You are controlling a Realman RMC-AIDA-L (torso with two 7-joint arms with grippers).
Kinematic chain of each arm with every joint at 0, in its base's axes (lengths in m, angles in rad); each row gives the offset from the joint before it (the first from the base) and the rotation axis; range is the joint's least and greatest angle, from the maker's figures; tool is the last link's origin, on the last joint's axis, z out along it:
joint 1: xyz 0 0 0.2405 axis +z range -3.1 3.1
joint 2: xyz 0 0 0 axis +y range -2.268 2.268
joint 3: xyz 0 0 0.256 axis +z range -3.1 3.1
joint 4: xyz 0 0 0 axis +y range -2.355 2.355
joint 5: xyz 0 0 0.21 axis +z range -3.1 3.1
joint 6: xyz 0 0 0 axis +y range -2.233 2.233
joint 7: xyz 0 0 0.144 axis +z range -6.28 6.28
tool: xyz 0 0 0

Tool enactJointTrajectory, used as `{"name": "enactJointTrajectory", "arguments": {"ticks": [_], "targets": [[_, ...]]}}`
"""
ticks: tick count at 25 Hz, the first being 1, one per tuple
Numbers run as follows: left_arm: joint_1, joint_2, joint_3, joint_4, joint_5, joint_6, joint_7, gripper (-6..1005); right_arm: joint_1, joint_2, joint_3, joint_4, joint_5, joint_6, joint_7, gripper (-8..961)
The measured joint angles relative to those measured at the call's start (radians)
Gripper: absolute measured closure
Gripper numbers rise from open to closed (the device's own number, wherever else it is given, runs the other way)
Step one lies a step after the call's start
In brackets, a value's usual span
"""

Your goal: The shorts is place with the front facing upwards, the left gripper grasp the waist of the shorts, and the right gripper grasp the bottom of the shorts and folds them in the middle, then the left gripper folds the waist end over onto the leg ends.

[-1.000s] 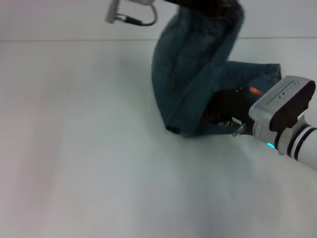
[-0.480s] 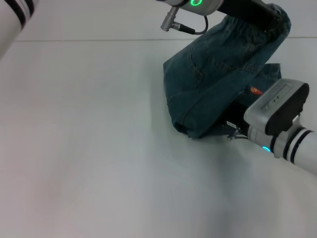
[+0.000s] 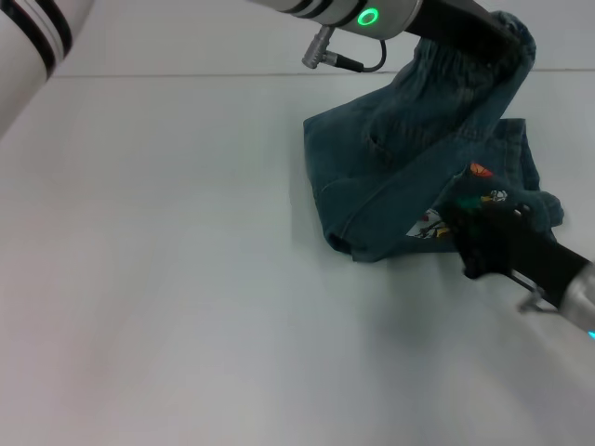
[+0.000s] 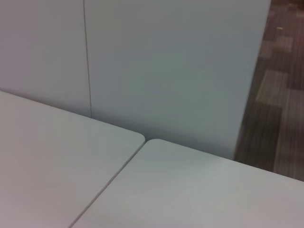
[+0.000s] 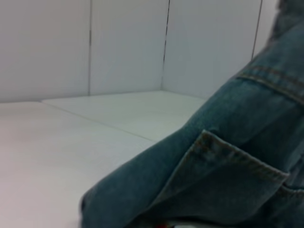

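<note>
Head view: the left claw (image 3: 497,42) grips the ruched waist of the shorts (image 3: 409,149), holding it raised above the white worktop (image 3: 167,279) at the far right. The right claw (image 3: 465,228) sits low at the embroidered leg ends (image 3: 493,190); its finger spread cannot be told. The folded denim lies beneath.

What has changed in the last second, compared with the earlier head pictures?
The left pincer carried the waist of the shorts rightward and lower, over the leg ends. The right pincer pulled back from under the fold, uncovering the embroidery. The folded edge on the table stayed in place.
</note>
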State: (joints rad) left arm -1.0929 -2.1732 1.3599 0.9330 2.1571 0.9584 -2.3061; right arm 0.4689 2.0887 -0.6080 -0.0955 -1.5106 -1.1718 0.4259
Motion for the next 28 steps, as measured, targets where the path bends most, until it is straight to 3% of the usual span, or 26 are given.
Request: {"name": "enactJointTrajectory", "arguments": {"ticks": [4,9,20,25,28], "targets": [[0.001,0.0,0.046,-0.029,-0.02,-0.048,-0.002,951,-0.125,-0.001,-0.022,-0.127,-0.073,-0.15,0.102,895],[-0.006,-0.002,0.136,-0.072,-0.082,-0.142,0.0,948,-0.205,-0.004,-0.015,-0.196,-0.106,-0.27,0.177,888],[-0.028,-0.002,0.278,-0.094,-0.145,-0.21,0.012,942,-0.198,-0.003,-0.001,-0.19,-0.104,-0.265,0.197,874],[-0.027,-0.001,0.278,-0.097,-0.146,-0.207,0.013,753,-0.182,-0.002,-0.001,-0.196,-0.108,-0.254,0.215,867],[-0.026,0.0,0.281,-0.096,-0.145,-0.205,0.014,692,-0.174,-0.002,-0.002,-0.196,-0.109,-0.247,0.218,863]]}}
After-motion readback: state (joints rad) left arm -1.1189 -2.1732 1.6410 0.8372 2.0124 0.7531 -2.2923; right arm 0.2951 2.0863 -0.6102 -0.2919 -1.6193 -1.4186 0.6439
